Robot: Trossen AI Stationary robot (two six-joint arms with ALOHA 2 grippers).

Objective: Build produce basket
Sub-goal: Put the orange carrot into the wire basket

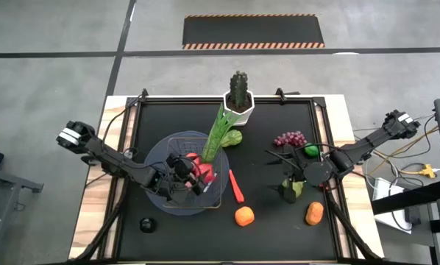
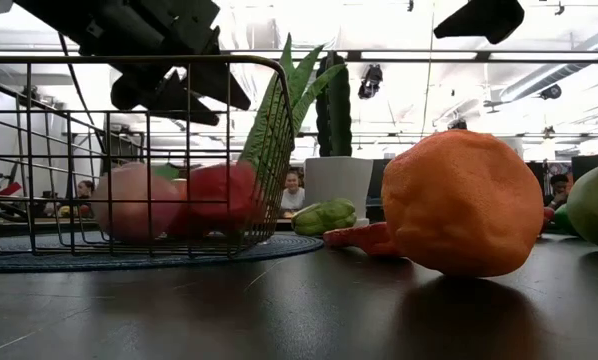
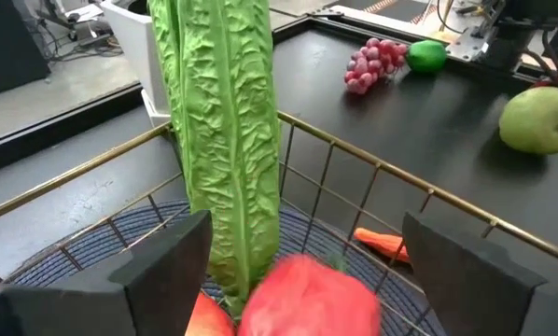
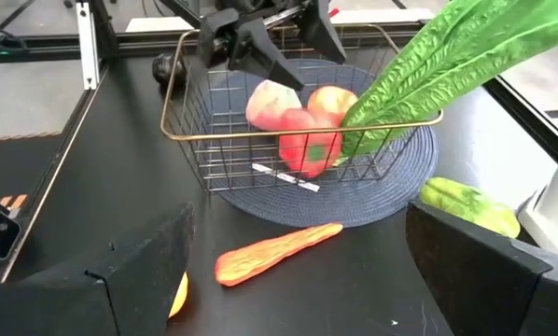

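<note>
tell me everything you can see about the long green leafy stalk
The long green leafy stalk looks like toy romaine: bright green, crinkled and veined, with a paler midrib. Its lower end sits inside the wire basket beside the red and pink apples, and it leans out over the basket's rim, its tip reaching toward the white pot with the cactus. In the left wrist view it rises between the open fingers of the left gripper, which do not visibly touch it.
</note>
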